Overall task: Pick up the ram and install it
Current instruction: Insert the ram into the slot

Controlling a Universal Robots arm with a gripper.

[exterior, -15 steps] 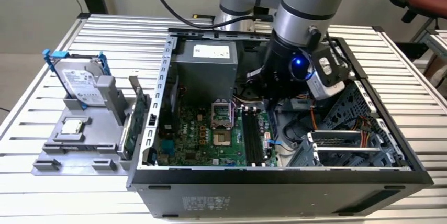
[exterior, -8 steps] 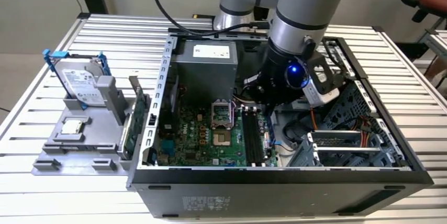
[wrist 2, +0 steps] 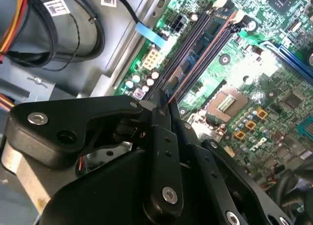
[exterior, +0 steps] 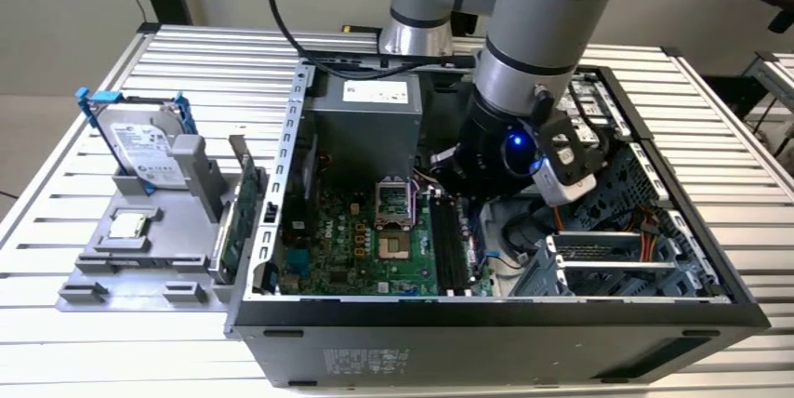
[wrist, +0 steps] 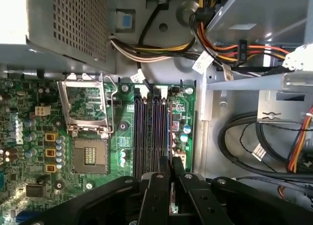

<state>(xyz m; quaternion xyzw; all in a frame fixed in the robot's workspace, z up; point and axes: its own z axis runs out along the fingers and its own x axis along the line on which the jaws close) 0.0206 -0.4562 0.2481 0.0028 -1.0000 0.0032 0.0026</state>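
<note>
Green motherboard [wrist: 29, 137] — black slots [wrist: 151, 132]; blue-framed silver hard drive [exterior: 137, 142].

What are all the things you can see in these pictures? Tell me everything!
Computer case: one, grey-black, open on the slatted table.
Motherboard: one, green, inside the case.
Memory slots: several, black, beside the processor socket.
Ram: one, dark stick, at the outermost slot, between the fingers.
Hard drive: one, silver in a blue frame, on the grey holder at the exterior view's left.
Expansion card: one, green, upright on the holder.
Cables: several, yellow, red, black.
Gripper: one, black, closed on the ram.
</note>
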